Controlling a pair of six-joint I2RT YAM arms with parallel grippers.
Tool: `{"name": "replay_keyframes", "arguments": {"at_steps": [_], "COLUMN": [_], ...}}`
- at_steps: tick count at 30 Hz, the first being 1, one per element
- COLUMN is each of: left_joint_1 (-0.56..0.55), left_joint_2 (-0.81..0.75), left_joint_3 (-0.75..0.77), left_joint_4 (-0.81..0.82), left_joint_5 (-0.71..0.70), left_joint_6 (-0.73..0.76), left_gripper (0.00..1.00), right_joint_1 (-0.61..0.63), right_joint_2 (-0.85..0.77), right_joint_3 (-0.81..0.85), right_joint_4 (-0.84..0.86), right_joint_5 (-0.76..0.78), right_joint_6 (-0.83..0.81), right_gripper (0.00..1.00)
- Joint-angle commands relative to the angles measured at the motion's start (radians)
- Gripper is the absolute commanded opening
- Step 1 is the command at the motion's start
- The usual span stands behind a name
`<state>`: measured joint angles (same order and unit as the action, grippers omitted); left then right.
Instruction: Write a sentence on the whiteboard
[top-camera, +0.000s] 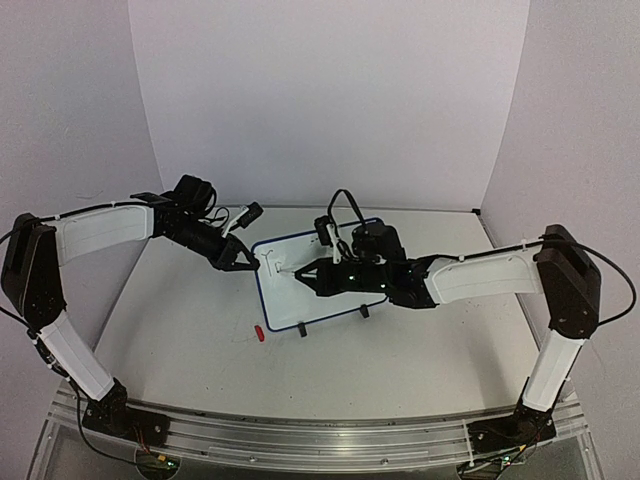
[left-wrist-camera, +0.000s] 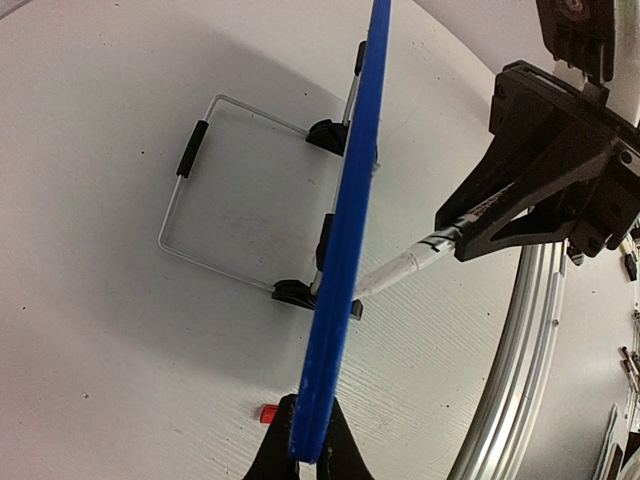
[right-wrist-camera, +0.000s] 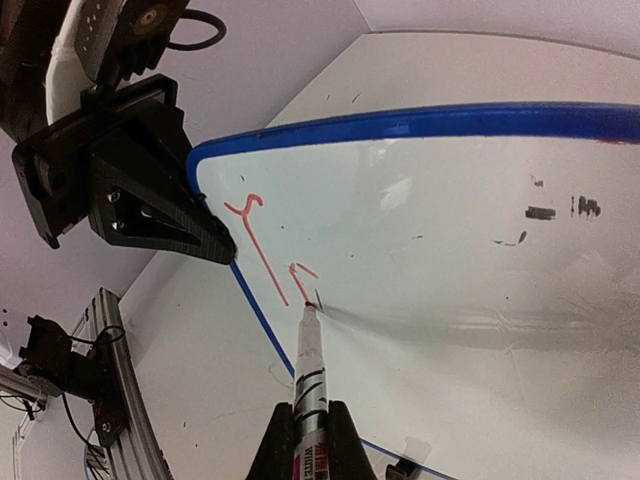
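The whiteboard (top-camera: 292, 300) stands tilted on the table; its blue frame shows edge-on (left-wrist-camera: 345, 250) in the left wrist view. My left gripper (top-camera: 245, 262) (left-wrist-camera: 310, 440) is shut on the board's left edge. A white marker (right-wrist-camera: 312, 370) (left-wrist-camera: 400, 272) sits in my shut right gripper (right-wrist-camera: 310, 440) (top-camera: 322, 272), its red tip touching the white face (right-wrist-camera: 450, 220). The sentence (right-wrist-camera: 270, 250) is only a few red strokes: a "Y" and part of a second letter. The left gripper's fingers (right-wrist-camera: 190, 225) show beside those strokes.
A red marker cap (top-camera: 258, 333) (left-wrist-camera: 268, 413) lies on the table in front of the board's left corner. A wire stand (left-wrist-camera: 215, 190) props the board from behind. Black smudges (right-wrist-camera: 540, 212) mark the board's right part. A metal rail (top-camera: 320, 435) runs along the near edge.
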<state>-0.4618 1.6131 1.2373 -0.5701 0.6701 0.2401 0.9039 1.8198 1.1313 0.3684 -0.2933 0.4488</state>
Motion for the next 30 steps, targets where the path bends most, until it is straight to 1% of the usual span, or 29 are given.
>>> {"name": "replay_keyframes", "arguments": {"at_steps": [1, 8, 16, 21, 30], "left_joint_1": [0.005, 0.005, 0.005, 0.005, 0.005], "left_joint_2": [0.008, 0.009, 0.008, 0.010, 0.011], "left_joint_3": [0.024, 0.024, 0.025, 0.025, 0.025], "left_joint_4": [-0.016, -0.015, -0.016, -0.016, -0.016], "left_joint_5": [-0.071, -0.072, -0.070, -0.071, -0.072], "left_joint_6": [0.031, 0.032, 0.033, 0.033, 0.034], "left_gripper": [0.00, 0.00, 0.00, 0.00, 0.00], "right_joint_1": [-0.005, -0.005, -0.005, -0.005, -0.019], "right_joint_2": [-0.031, -0.056, -0.065, -0.066, -0.163], "right_joint_3": [0.007, 0.015, 0.036, 0.040, -0.041], "right_joint_4": [0.010, 0.005, 0.003, 0.001, 0.012], "right_joint_5": [0.046, 0.082, 0.081, 0.047, -0.015], "right_joint_6": [-0.011, -0.025, -0.034, -0.039, -0.031], "right_gripper": [0.00, 0.00, 0.00, 0.00, 0.00]}}
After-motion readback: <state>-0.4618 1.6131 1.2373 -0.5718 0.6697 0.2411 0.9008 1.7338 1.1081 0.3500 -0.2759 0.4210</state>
